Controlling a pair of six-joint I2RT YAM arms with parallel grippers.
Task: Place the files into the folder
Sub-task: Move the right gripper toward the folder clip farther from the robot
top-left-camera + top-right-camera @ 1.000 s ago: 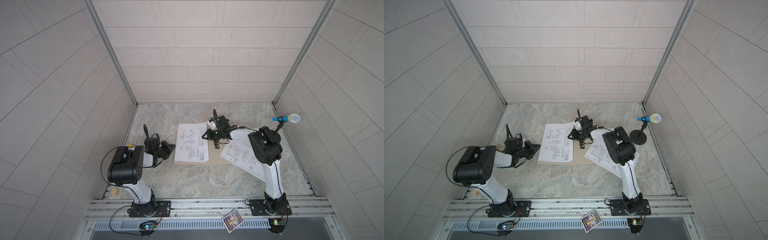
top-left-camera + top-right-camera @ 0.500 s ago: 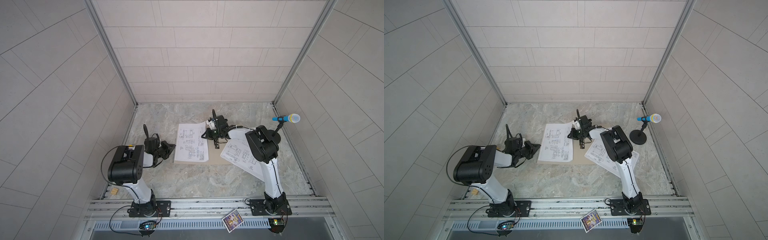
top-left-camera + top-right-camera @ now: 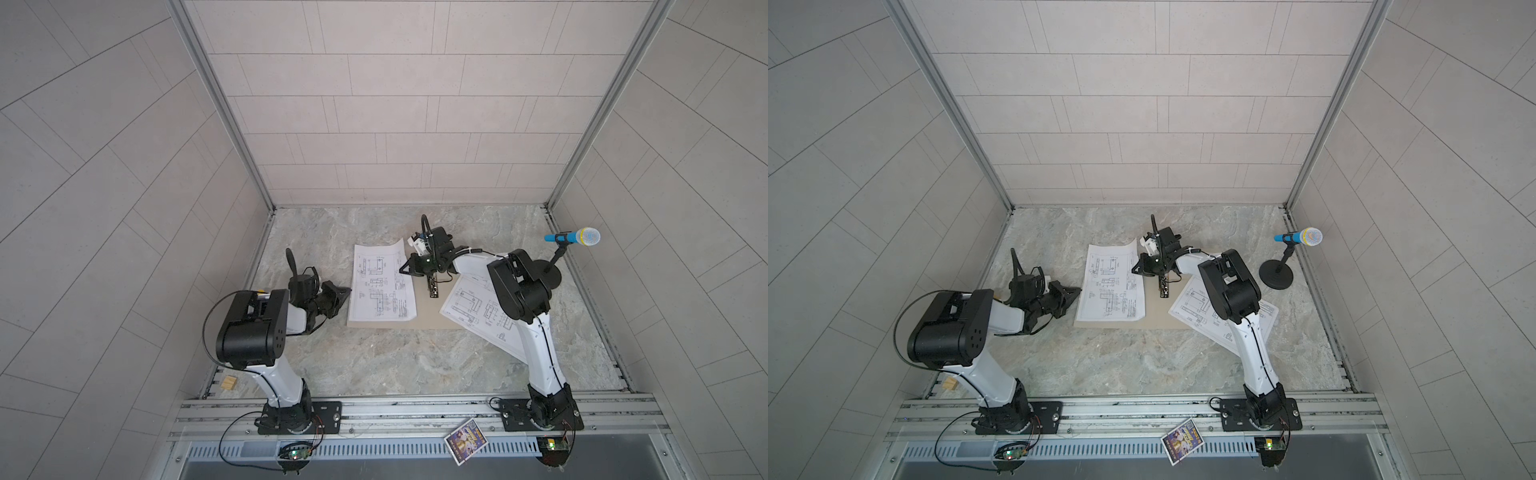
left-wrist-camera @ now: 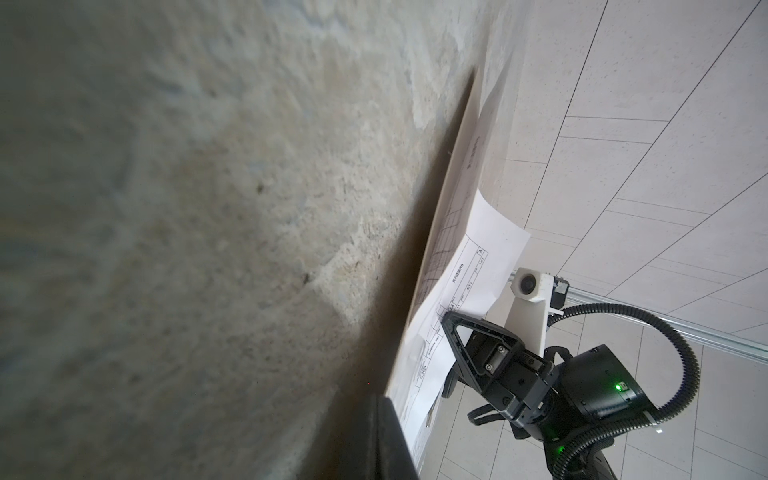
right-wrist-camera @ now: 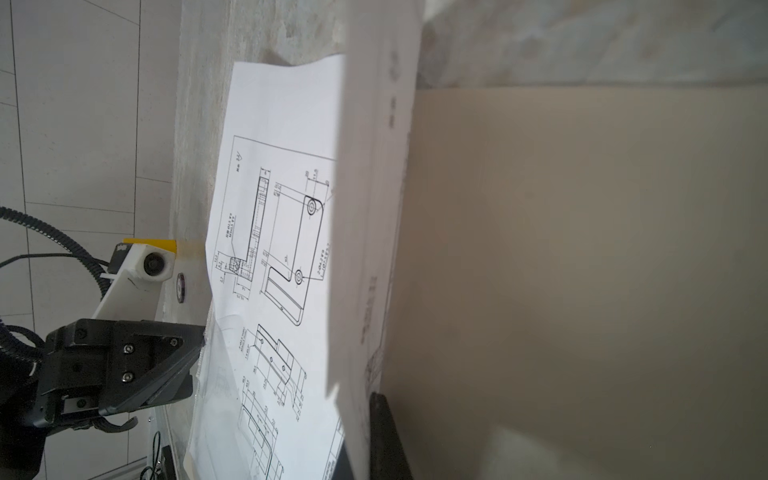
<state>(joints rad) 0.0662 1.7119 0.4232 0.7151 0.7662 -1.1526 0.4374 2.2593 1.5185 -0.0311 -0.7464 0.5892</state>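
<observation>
2 white files [image 3: 382, 286], black line drawings, on the open tan folder [image 3: 426, 313]; right jaws pinch 1 corner, left jaws closed.

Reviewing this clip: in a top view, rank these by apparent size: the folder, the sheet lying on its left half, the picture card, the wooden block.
1. folder, though mostly covered
2. sheet
3. picture card, likely nearer the camera, yet clearly smaller
4. wooden block

Blue microphone [image 3: 572, 237], picture card [image 3: 465, 441]
</observation>
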